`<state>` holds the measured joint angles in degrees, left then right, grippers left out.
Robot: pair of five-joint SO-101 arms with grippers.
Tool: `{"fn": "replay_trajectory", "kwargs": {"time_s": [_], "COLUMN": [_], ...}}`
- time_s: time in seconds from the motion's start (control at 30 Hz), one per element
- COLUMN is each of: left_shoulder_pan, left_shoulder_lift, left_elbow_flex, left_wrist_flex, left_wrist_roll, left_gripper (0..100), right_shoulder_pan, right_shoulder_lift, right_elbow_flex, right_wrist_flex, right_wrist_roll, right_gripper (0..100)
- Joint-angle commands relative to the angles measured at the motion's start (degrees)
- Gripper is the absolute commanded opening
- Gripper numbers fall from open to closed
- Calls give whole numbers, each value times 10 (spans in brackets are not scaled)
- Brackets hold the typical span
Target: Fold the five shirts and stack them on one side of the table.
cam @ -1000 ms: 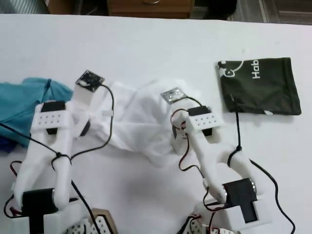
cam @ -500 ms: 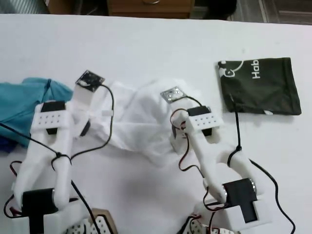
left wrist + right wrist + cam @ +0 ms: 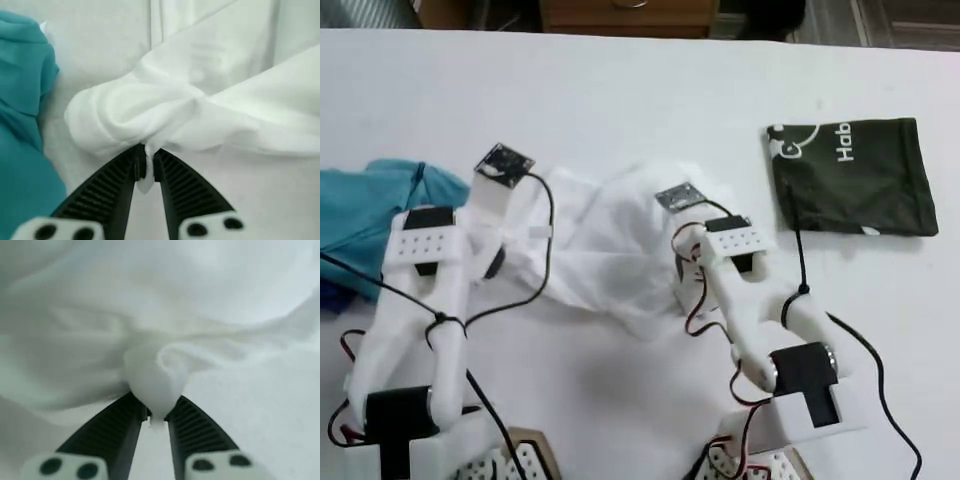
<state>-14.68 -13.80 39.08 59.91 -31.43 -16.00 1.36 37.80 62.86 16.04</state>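
A crumpled white shirt (image 3: 600,240) lies bunched in the middle of the table between both arms. My left gripper (image 3: 147,165) is shut on a pinched fold of the white shirt (image 3: 165,110) at its left side, beside a teal shirt (image 3: 20,115). My right gripper (image 3: 152,415) is shut on a bunched fold of the white shirt (image 3: 160,340) at its right side. In the high view the left arm (image 3: 430,250) stands at the cloth's left edge and the right arm (image 3: 735,250) at its right edge. A folded dark green shirt (image 3: 855,175) lies flat at the right.
A heap of teal cloth (image 3: 370,210) with a darker blue piece beneath it sits at the table's left edge. Bare white table (image 3: 620,90) stretches across the far side. Wires trail from both arm bases near the front edge.
The right arm has shifted slightly toward the back and left, its base turning, with the white shirt's fold still in its gripper. The left arm has kept still.
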Motion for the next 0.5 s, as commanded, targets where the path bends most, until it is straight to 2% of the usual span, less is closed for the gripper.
{"fn": "replay_trajectory", "kwargs": {"time_s": [0.0, 0.17, 0.23, 0.47], "left_shoulder_pan": [-3, 2, 6, 8], "left_shoulder_lift": [-4, -4, -4, -4], "left_elbow_flex": [-25, -25, -30, -139], "left_wrist_flex": [6, 33, 47, 153], "left_wrist_roll": [4, 4, 4, 9], "left_gripper": [27, 27, 27, 27], "right_shoulder_pan": [15, 54, 65, 106], "right_shoulder_lift": [-21, -158, -225, -365], "right_elbow_flex": [-11, -19, -36, -88], "right_wrist_flex": [1, 43, 69, 85], "right_wrist_roll": [4, 7, 31, 55], "right_gripper": [22, 20, 20, 20]}}
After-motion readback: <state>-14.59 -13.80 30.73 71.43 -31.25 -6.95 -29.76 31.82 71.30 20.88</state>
